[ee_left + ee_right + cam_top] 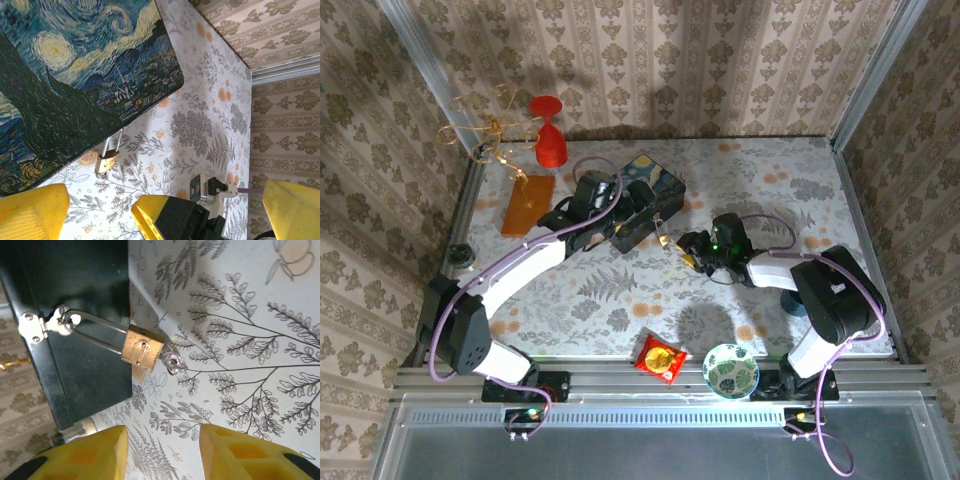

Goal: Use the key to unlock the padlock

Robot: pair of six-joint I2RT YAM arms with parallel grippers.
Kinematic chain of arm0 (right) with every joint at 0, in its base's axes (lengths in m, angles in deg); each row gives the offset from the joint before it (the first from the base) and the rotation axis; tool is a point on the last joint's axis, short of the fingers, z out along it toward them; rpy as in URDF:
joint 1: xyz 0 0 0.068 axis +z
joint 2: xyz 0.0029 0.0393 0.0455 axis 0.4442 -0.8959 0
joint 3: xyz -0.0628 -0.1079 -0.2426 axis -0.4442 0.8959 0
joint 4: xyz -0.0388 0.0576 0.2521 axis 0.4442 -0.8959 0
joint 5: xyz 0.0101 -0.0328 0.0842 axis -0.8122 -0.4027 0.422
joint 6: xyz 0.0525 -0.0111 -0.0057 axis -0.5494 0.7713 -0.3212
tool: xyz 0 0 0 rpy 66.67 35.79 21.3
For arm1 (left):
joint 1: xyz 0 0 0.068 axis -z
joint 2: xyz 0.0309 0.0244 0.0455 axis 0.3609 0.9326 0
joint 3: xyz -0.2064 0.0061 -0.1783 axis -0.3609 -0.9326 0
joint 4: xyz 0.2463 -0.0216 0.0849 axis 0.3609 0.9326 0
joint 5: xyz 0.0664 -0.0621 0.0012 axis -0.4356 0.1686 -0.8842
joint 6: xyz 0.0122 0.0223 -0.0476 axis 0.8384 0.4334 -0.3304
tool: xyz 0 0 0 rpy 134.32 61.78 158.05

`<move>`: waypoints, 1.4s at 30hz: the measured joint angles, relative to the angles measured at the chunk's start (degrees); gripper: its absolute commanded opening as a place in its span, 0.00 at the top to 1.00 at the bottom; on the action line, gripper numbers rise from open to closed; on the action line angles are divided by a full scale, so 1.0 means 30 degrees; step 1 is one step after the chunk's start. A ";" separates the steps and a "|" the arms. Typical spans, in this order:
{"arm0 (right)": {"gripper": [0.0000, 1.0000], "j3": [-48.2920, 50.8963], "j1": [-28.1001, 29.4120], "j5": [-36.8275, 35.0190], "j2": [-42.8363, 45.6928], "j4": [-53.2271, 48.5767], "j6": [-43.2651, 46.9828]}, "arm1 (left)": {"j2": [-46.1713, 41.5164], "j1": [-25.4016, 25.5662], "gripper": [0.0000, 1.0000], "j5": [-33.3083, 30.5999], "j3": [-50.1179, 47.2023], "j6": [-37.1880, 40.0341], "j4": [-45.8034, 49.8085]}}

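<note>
Yellow-fingered right gripper (164, 440) hangs half open, empty, near the small brass padlock (142, 351); left gripper (162, 195) likewise empty, but wide open. We judge its silvery shackle (102, 322) closed: unlocking remains.

Far left on the floral desk (770, 190): upside-down red goblet (550, 135), tangled gold wire (485, 125) beside it, flat orange card (528, 205) nearer. Starry-night painted box (655, 180) lying mid-desk. At the near edge, red snack packet (661, 359) just beside green-patterned bowl (730, 371).
</note>
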 measured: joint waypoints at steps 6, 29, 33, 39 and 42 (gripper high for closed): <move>0.50 -0.2157 0.0131 -0.0124 0.0051 -0.2506 0.4415 | -0.0277 -0.0087 0.00 -0.0801 0.0000 0.0998 0.0721; 0.45 -0.1989 -0.1042 -0.3147 0.1894 -0.7293 0.9923 | 0.6776 0.3344 0.27 -0.2368 0.4481 0.2841 0.2827; 0.44 -0.1166 -0.1086 -0.3541 0.3155 -0.7599 0.9872 | 0.8306 0.3439 0.28 -0.2754 0.5034 0.3213 0.2841; 0.44 -0.0743 -0.1086 -0.3694 0.3767 -0.7599 0.9777 | 0.9639 0.3439 0.26 -0.3344 0.5071 0.3315 0.2849; 0.44 -0.0663 -0.1086 -0.3810 0.3927 -0.7606 0.9566 | 0.9989 0.3424 0.26 -0.3359 0.5049 0.3279 0.2339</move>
